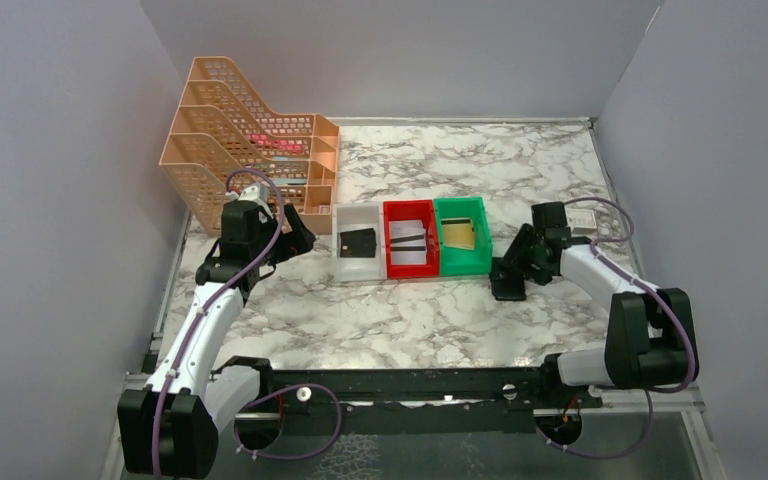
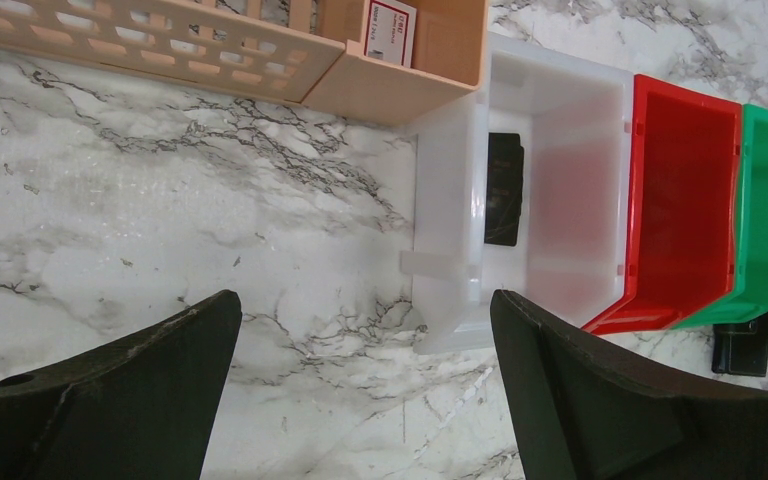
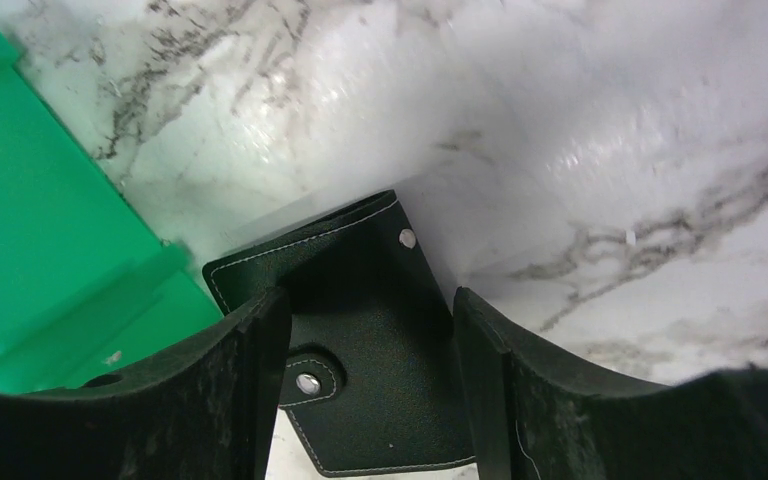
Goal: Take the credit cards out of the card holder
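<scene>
Down at the right, the right claw has its jaws partly apart, one finger on either side of the card holder. Whether the pads press it I cannot tell. That black stitched case lies flat on the marble table, just beside the near right corner of the green bin, and its left corner reaches past the left finger. Over at the left, the left claw is spread as wide as it goes and holds nothing. It hangs above bare marble between the peach file rack and the white bin. Three bins stand touching in a row: white, then the red bin, then green. A tan-gold credit card lies in the green one, and a small black square piece lies in the white one. The red bin holds something pale crossed by two dark strips, too small to make out.
</scene>
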`<state>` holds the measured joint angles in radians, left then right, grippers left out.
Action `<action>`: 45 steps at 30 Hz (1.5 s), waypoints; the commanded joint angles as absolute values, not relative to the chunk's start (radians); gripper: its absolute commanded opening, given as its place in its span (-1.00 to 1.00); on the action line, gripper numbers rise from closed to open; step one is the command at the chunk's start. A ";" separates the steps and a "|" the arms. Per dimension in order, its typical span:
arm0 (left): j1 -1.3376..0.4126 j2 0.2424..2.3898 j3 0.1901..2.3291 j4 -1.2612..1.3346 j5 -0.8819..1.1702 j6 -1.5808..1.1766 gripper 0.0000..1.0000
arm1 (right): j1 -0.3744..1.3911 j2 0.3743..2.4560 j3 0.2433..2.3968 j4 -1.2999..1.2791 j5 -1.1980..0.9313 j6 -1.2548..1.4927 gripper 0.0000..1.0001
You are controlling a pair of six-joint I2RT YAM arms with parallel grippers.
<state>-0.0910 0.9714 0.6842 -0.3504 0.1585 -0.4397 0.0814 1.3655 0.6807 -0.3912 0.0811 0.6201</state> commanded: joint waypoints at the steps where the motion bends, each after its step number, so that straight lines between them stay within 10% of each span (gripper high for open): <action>1: -0.087 0.937 0.683 -0.351 0.183 -0.430 0.98 | 0.079 1.222 0.577 -0.532 0.120 0.727 0.26; 6: -0.086 0.925 0.680 -0.348 0.193 -0.432 0.97 | 0.080 1.071 0.518 -0.625 0.152 0.864 0.00; 23: -0.087 0.908 0.667 -0.333 0.225 -0.450 0.97 | 0.188 0.994 0.380 -0.669 -0.080 0.889 0.11; 34: -0.110 0.911 0.650 -0.308 0.329 -0.450 0.94 | 0.685 1.122 0.420 -0.647 -0.005 1.171 0.09; 37: -0.214 0.860 0.591 -0.310 0.356 -0.528 0.87 | 0.993 1.250 0.512 -0.522 0.082 1.333 0.09; 45: -0.725 0.812 0.495 -0.299 0.093 -0.766 0.72 | 1.041 1.443 0.622 -0.309 0.072 1.287 0.10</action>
<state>-0.5350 0.8291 0.5358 -0.3149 0.2417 -0.6209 1.0286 1.3819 0.6384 -0.3801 0.0010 1.2842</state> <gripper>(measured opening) 0.884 0.547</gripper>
